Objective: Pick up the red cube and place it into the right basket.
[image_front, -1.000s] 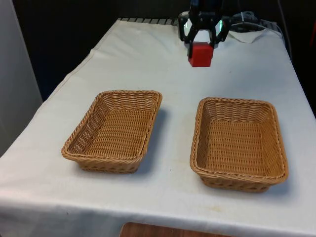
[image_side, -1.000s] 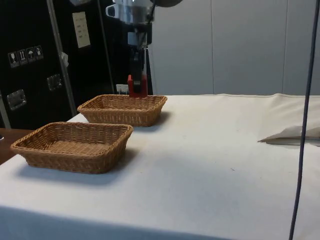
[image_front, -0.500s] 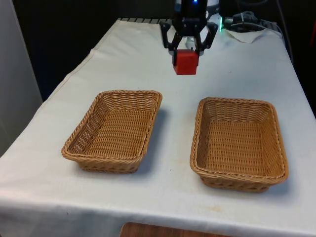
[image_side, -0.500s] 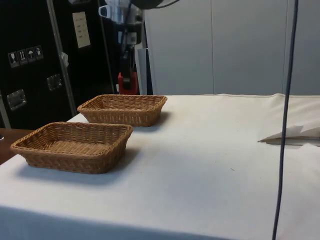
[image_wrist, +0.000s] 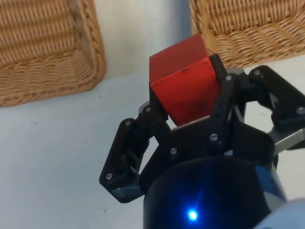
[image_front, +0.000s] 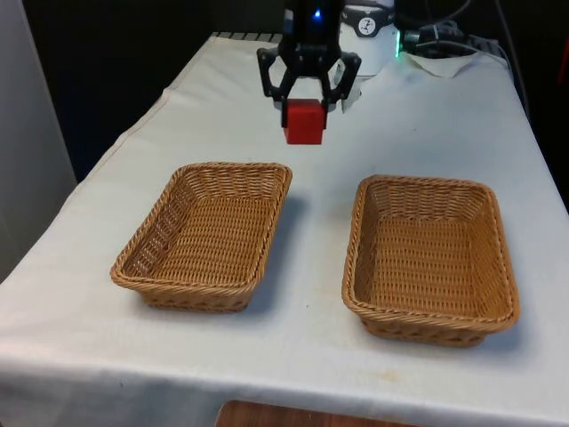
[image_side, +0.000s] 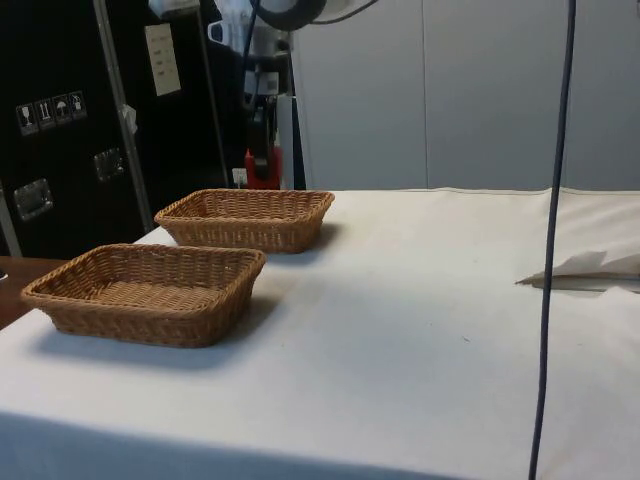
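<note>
Red cube (image_front: 304, 122) was held clamped in the black two-finger gripper (image_front: 306, 100), aloft beyond the two brown wicker baskets (image_front: 207, 233) (image_front: 430, 256), near the front view's left one; a wrong-basket drop was judged possible.

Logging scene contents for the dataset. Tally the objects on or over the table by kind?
Wicker baskets: 2, left basket and right basket
Red cube: 1, held in the gripper
Total: 3
</note>
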{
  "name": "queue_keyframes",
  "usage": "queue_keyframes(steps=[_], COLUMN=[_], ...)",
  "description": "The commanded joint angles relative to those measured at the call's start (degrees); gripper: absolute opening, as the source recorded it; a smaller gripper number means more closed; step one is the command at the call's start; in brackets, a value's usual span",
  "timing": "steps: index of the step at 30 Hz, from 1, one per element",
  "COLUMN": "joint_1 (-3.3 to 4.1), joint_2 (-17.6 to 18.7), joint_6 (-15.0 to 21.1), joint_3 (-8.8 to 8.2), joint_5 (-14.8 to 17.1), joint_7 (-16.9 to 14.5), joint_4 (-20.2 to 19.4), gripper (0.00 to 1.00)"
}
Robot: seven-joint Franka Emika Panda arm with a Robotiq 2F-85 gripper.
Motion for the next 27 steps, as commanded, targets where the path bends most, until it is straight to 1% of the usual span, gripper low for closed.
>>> queue_keyframes(steps=[1, 4, 5, 6, 8, 9, 12, 13, 14, 15, 19, 20, 21, 27], joint_1=[-0.52, -0.74, -0.23, -0.92, -0.97, -1.09, -1.32, -0.69, -1.38, -1.55, -1.78, -1.26, -1.95, -2.41], joint_2=[0.3, 0.9, 0.8, 1.3, 1.5, 1.9, 2.8, 2.4, 3.0, 3.6, 5.0, 5.2, 5.7, 8.4], joint_6=[0.3, 0.6, 0.4, 0.7, 0.7, 0.8, 0.9, 0.8, 0.8, 0.8, 0.6, 0.8, 0.6, 0.6], joint_3=[0.29, -0.23, -0.69, -0.52, -0.69, -1.09, -1.6, -2.01, -1.78, -2.06, -2.86, -3.55, -3.15, -4.01], joint_5=[1.1, 1.3, 0.3, 1.5, 1.6, 1.8, 2.1, 1.1, 2.1, 2.3, 3.0, 2.3, 3.4, 5.3], joint_7=[-0.8, -0.9, -0.1, -1.0, -1.0, -1.3, -1.4, -0.5, -1.5, -1.7, -2.6, -1.9, -2.9, -4.4], joint_4=[0.1, 0.2, 0.1, 0.3, 0.3, 0.6, 1.1, 0.7, 1.4, 1.9, 3.3, 3.2, 4.0, 6.1], gripper=[0.02, 0.02, 0.02, 0.02, 0.02, 0.02, 0.02, 0.02, 0.02, 0.02, 0.02, 0.02, 0.02, 0.02])
